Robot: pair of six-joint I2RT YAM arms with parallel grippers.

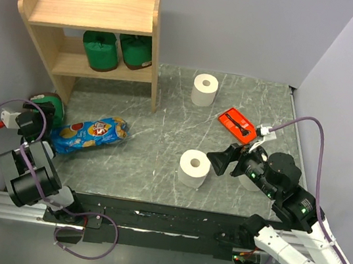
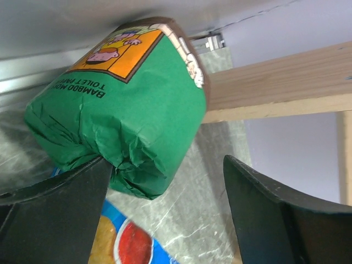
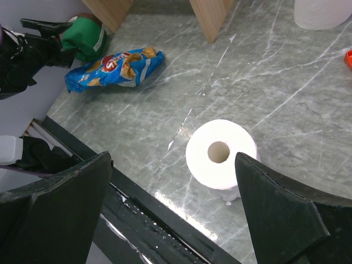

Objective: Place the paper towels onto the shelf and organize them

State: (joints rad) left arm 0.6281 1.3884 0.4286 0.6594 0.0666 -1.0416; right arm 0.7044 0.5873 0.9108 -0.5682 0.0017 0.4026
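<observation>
The wooden shelf (image 1: 92, 10) stands at the back left, with two green-wrapped paper towels (image 1: 100, 49) (image 1: 135, 51) on its lower tier. A third green roll (image 1: 53, 104) (image 2: 126, 110) lies on the table at the far left. My left gripper (image 1: 41, 110) (image 2: 168, 162) is open around its crumpled end: the left finger touches the wrap and the right finger stands apart. One white roll (image 1: 205, 90) stands mid-table. Another white roll (image 1: 194, 168) (image 3: 220, 154) stands near the front, just ahead of my open, empty right gripper (image 1: 222, 160) (image 3: 173, 159).
A blue snack bag (image 1: 90, 134) (image 3: 115, 69) lies beside the left gripper and under the green roll's end. An orange-red tray (image 1: 236, 123) sits at the right. A shelf board (image 2: 275, 82) runs just behind the green roll. The table's black front rail (image 3: 148, 220) is under the right gripper.
</observation>
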